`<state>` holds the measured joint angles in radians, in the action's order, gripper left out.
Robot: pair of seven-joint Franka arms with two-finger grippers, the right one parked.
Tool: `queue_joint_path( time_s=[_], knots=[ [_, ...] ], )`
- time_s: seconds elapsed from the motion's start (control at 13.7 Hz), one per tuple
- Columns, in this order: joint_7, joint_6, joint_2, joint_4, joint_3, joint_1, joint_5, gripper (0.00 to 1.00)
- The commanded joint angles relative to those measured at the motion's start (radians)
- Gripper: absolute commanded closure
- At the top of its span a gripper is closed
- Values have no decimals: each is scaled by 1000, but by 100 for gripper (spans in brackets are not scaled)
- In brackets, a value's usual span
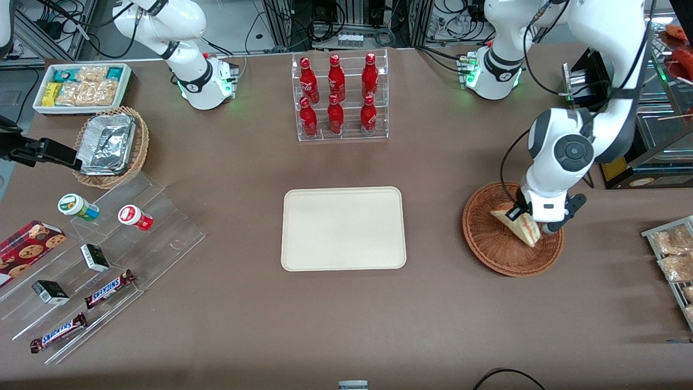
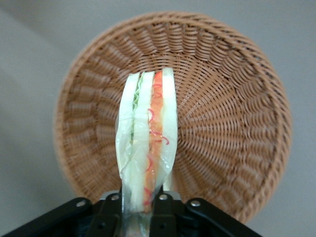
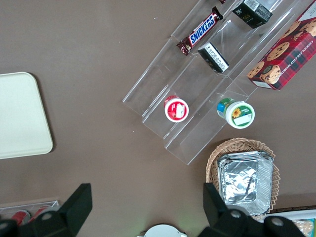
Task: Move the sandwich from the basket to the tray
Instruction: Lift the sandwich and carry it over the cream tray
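Note:
The sandwich point(image 1: 518, 223) is a wrapped triangular wedge with red, pale and green layers on its cut edge. My left gripper point(image 1: 533, 221) is shut on it and holds it just above the reddish-brown wicker basket point(image 1: 490, 241). In the left wrist view the sandwich point(image 2: 146, 143) stands on edge between the black fingers point(image 2: 109, 212), with the basket point(image 2: 227, 123) under it. The cream-beige tray point(image 1: 343, 228) lies flat in the middle of the table, beside the basket toward the parked arm's end. Its corner also shows in the right wrist view point(image 3: 22, 116).
A clear rack of red bottles point(image 1: 340, 97) stands farther from the camera than the tray. A clear stepped shelf with snacks point(image 1: 92, 254), a tan basket of foil packets point(image 1: 111, 145) and a white snack bin point(image 1: 81, 86) lie toward the parked arm's end. A wire rack of packets point(image 1: 674, 254) sits at the working arm's end.

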<state>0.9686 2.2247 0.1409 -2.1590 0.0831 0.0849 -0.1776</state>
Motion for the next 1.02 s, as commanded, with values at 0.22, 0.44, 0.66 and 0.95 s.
queue_joint_path(
  time_s=[0.22, 0.44, 0.66, 0.95],
  knots=[
    [21, -357, 17, 325, 183, 125, -11, 100],
    [44, -381, 115, 456, 202, 254, -10, 100],
    [88, -353, 297, 630, 202, 384, -10, 100],
    [101, -269, 482, 775, 202, 507, -20, 100]
  ],
)
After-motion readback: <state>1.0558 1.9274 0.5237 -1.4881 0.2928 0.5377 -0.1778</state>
